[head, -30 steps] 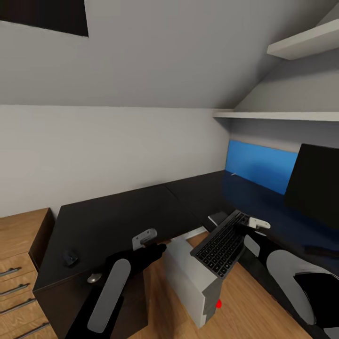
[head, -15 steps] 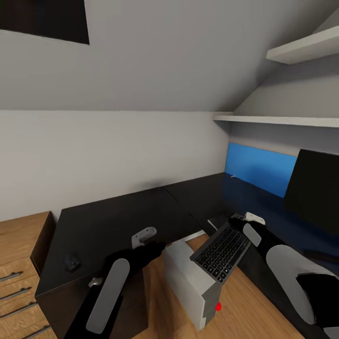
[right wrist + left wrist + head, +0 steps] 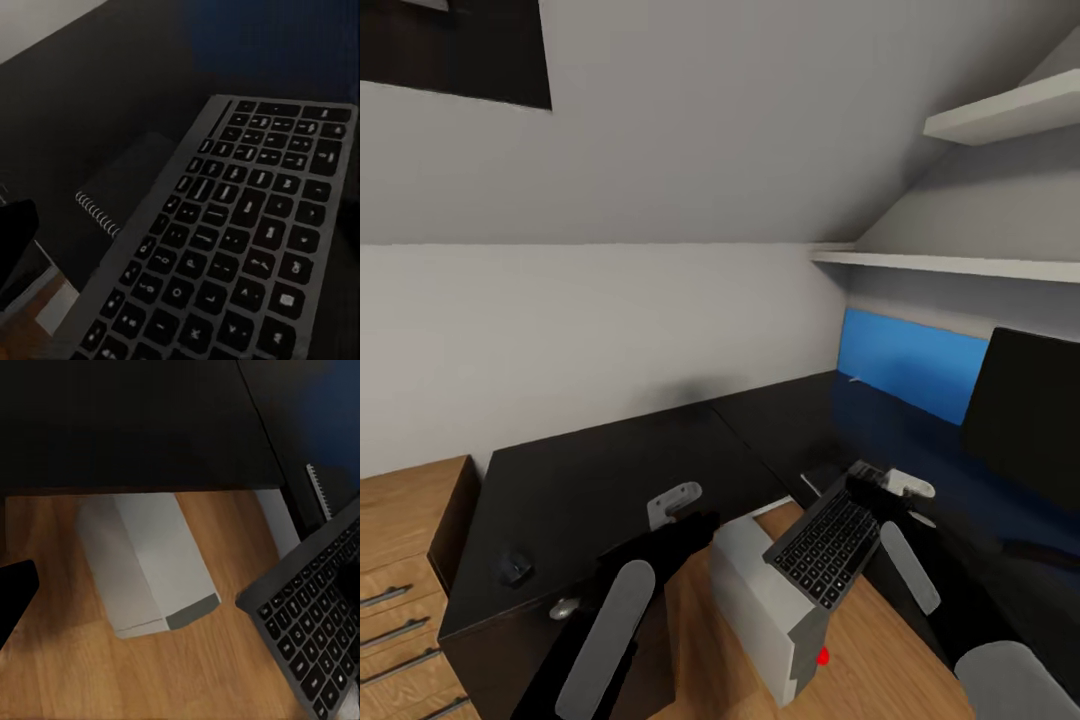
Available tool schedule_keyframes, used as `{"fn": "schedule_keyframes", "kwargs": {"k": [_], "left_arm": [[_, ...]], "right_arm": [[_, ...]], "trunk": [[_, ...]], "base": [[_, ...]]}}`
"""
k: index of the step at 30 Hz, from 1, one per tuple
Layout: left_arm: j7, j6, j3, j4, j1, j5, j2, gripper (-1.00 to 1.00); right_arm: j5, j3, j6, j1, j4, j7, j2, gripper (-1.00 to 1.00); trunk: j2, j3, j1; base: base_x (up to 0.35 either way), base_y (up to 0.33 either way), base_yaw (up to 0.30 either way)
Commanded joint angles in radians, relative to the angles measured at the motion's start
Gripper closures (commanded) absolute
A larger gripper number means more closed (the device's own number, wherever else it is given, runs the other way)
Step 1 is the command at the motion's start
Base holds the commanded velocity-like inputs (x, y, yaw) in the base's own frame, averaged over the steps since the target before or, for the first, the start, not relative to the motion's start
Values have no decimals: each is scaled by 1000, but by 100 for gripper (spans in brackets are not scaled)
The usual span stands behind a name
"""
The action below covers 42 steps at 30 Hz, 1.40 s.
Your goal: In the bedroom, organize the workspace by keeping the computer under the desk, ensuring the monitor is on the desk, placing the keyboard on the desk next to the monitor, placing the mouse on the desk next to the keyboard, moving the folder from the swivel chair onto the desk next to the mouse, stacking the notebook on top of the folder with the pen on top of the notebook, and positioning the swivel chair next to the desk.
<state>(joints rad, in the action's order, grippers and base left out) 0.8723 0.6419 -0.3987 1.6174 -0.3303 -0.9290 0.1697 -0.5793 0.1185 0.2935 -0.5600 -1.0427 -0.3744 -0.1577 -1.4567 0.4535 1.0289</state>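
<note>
Tilting keyboard (image 3: 828, 546) clamped in right claw (image 3: 872, 484), over computer (image 3: 765, 610); left claw (image 3: 690, 520) state unclear.

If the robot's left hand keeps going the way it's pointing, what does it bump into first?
Probably the computer: the left wrist view, looking along the left gripper, centres on that grey tower on the floor under the desk. Depth is uncertain.

The monitor (image 3: 1025, 415) is cut off by the head view's right edge. The keyboard (image 3: 828, 545) hides the right gripper's (image 3: 875, 487) fingertips — its grip probably closed. The notebook (image 3: 124, 187) is dim — partly covered.
</note>
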Motion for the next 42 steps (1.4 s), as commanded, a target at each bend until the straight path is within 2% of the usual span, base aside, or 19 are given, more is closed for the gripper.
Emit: {"fn": "schedule_keyframes", "kwargs": {"k": [1, 4, 7, 10, 16, 17, 24, 25, 28, 29, 30, 32, 33, 37, 38, 39, 40, 41, 42], "left_arm": [[22, -7, -13, 1, -1, -8, -2, -100], [75, -37, -63, 1, 4, -8, -6, -100], [127, -68, -129, 1, 42, -8, -13, -100], [145, -96, -170, 1, 67, -7, -26, -100], [162, -230, -297, 1, 105, -8, -94, -100], [167, -279, -350, 1, 111, -8, -122, -100], [249, -468, -557, 1, 120, -8, -212, -100], [286, -525, -618, 1, 120, -8, -229, -100], [339, -609, -708, 1, 121, -8, -256, -100], [364, -661, -765, 1, 121, -8, -276, -100], [374, -685, -792, 1, 121, -8, -287, -100], [399, -777, -886, 1, 122, -8, -332, -100], [408, -842, -930, -3, 122, -9, -366, -100], [411, -923, -962, -24, 122, -17, -407, -100], [410, -946, -968, -75, 122, -20, -417, -100], [410, -951, -969, -102, 122, -21, -418, -100], [410, -960, -972, -166, 122, -22, -415, -100], [410, -962, -971, -197, 122, -23, -404, -100], [410, -963, -970, -211, 122, -24, -397, -100]], "right_arm": [[-7, 4, 2, 24, -37, -30, -1, -100], [-6, 4, 2, 111, -161, -83, -2, -100], [-5, 4, 3, 214, -279, -110, -2, -100], [-4, 5, 2, 270, -320, -117, -1, -100], [-3, 5, -7, 392, -349, -118, -1, -100], [-3, 5, -26, 427, -343, -117, 0, -100], [2, 10, -170, 511, -308, -118, 0, -100], [5, 18, -199, 527, -299, -118, 1, -100], [12, 38, -226, 546, -280, -117, 2, -100], [16, 54, -237, 554, -266, -117, 2, -100], [18, 62, -241, 557, -259, -117, 2, -100], [22, 90, -257, 563, -229, -115, 3, -100], [24, 114, -280, 565, -209, -114, 3, -100], [28, 173, -328, 567, -174, -112, 3, -100], [31, 218, -362, 567, -140, -111, 3, -100], [35, 237, -379, 567, -126, -111, 3, -100], [50, 285, -430, 568, -92, -111, 3, -100], [63, 312, -466, 568, -76, -111, 3, -100], [70, 322, -484, 568, -69, -111, 3, -100]], "trunk": [[7, -2, -4], [28, -12, -15], [49, -21, -27], [70, -30, -38], [112, -49, -61], [119, -52, -65], [168, -74, -92], [175, -77, -96], [196, -87, -107], [203, -90, -111], [210, -93, -115], [224, -99, -123], [231, -102, -127], [238, -106, -130], [238, -106, -130], [238, -106, -130], [238, -106, -130], [238, -106, -130], [238, -106, -130]], "base": [[0, 0, 0], [0, 0, 0], [0, 0, 0], [0, 0, 0], [0, 0, 0], [0, 0, 0], [0, 0, 0], [0, 0, 0], [0, 0, 0], [0, 0, 0], [0, 0, 0], [0, 0, 0], [0, 0, 0], [0, 0, 0], [0, 0, 0], [0, 0, 0], [0, 0, 0], [0, 0, 0], [0, 0, 0]]}}
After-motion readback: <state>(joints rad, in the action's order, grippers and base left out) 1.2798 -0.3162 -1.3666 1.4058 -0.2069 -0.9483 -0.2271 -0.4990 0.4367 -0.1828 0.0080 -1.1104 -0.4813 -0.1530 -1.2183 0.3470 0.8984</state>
